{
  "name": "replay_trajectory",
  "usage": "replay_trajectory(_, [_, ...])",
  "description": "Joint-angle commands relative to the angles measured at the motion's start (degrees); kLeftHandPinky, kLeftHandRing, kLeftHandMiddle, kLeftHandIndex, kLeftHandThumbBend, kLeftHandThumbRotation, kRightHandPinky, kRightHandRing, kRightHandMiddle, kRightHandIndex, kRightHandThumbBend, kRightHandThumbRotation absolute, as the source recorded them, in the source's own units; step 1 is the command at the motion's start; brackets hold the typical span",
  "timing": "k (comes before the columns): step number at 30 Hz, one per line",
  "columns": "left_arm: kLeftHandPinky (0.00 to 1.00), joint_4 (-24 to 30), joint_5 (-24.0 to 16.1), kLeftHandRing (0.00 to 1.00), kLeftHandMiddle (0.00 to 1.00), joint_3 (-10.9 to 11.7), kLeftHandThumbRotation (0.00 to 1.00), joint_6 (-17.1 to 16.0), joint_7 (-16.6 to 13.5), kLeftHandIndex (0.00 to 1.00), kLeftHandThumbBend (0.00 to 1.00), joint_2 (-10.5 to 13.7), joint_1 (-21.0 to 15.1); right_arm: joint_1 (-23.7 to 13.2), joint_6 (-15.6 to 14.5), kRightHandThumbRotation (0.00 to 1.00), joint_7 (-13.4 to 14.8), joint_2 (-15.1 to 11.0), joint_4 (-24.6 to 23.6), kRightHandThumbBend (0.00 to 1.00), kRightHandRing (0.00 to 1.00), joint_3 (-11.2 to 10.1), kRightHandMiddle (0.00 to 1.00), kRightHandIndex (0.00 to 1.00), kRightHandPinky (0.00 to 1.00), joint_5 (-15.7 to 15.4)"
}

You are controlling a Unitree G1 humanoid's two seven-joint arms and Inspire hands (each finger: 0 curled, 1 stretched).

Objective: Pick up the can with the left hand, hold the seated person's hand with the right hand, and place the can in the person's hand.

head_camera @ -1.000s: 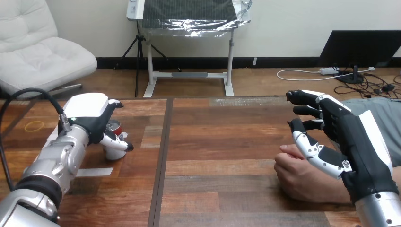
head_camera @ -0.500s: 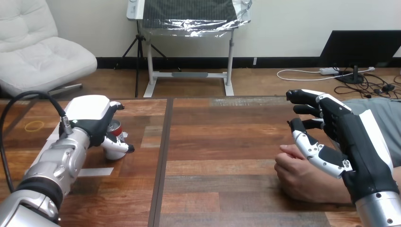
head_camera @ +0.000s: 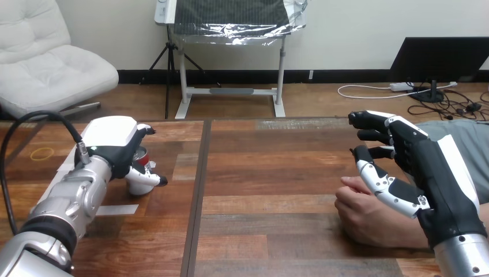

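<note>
The can, red and white with a silver top, stands on the left part of the wooden table. My left hand covers it from the left, fingers curled over its far side and thumb wrapped across its near side, so most of the can is hidden. At the right, the person's hand rests on the table as a loose fist. My right hand hovers just over it, fingers spread and relaxed. Its thumb is above the knuckles and curls round nothing.
A yellow ring lies on the table at the far left. A white strip is stuck to the wood near my left forearm. A dark seam runs down the tabletop. The person's torso is at the right edge.
My left hand has edged a little to the right and further round the can. The right hand and the person's hand have stayed where they were.
</note>
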State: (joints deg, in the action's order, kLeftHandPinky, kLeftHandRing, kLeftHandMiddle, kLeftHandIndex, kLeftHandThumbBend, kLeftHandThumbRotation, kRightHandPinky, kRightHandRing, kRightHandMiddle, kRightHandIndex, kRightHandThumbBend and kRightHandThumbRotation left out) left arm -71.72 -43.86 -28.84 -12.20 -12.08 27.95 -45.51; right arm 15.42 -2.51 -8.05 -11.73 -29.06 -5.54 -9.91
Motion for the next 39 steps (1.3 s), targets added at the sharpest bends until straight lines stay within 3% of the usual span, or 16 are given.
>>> replay_trajectory(1, [0.84, 1.0, -0.4, 0.86, 0.87, -0.8, 0.42, -0.9, -1.4, 0.86, 0.78, 0.2, -2.5, -1.8, 0.1, 0.0, -0.4, -1.5, -2.8, 0.28, 0.78, -1.3, 0.79, 0.74, 0.69, 0.5])
replay_trajectory(15, [0.82, 0.9, -0.4, 0.84, 0.86, -0.9, 0.41, -1.8, -2.3, 0.86, 0.78, 0.6, -1.2, -2.1, 0.2, 0.0, -0.9, -1.8, -2.5, 0.28, 0.77, -1.3, 0.77, 0.73, 0.69, 0.6])
replay_trajectory(26, [0.82, 2.1, 1.2, 0.84, 0.86, 0.3, 0.43, -4.0, -2.7, 0.85, 0.79, 1.0, 0.8, -2.3, -1.0, 0.0, -1.2, -2.5, -2.9, 0.28, 0.77, -1.1, 0.76, 0.72, 0.7, 0.9])
replay_trajectory(39, [0.82, 3.5, 1.9, 0.84, 0.86, 0.9, 0.46, -5.8, -1.7, 0.86, 0.79, 1.6, 2.4, -2.5, -0.6, 0.0, -1.5, -3.2, -2.4, 0.28, 0.76, -1.2, 0.75, 0.71, 0.7, 1.4])
